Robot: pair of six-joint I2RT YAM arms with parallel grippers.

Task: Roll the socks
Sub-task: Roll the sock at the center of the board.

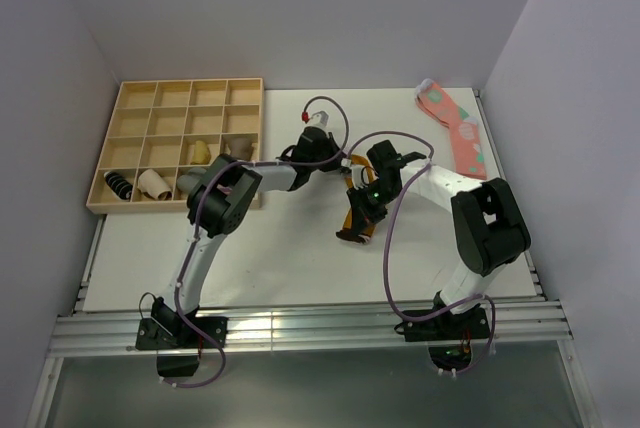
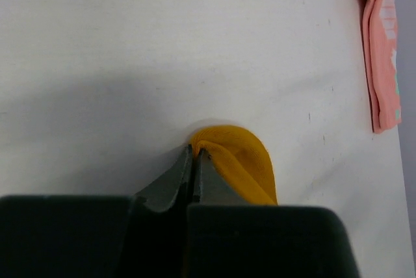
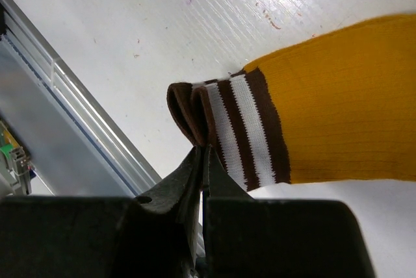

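The mustard-orange sock [image 1: 354, 220] is stretched between both grippers over the middle of the white table. In the left wrist view its rounded toe end [image 2: 244, 154] folds over the table, and my left gripper [image 2: 195, 151] is shut on that fold. In the right wrist view the dark brown cuff with white stripes [image 3: 240, 122] hangs off the orange body [image 3: 338, 115], and my right gripper [image 3: 205, 148] is shut on the cuff's edge. From above, the left gripper [image 1: 347, 164] sits at the sock's far end and the right gripper [image 1: 353, 232] at the near end; the arms hide most of the sock.
A wooden compartment tray [image 1: 150, 98] stands at the back left with rolled sock bundles [image 1: 120, 185] in its near row. A pink spotted sock [image 1: 460, 133] lies along the right wall, also seen as the pink sock [image 2: 383, 50]. A metal rail [image 3: 65, 122] runs along the table's near edge.
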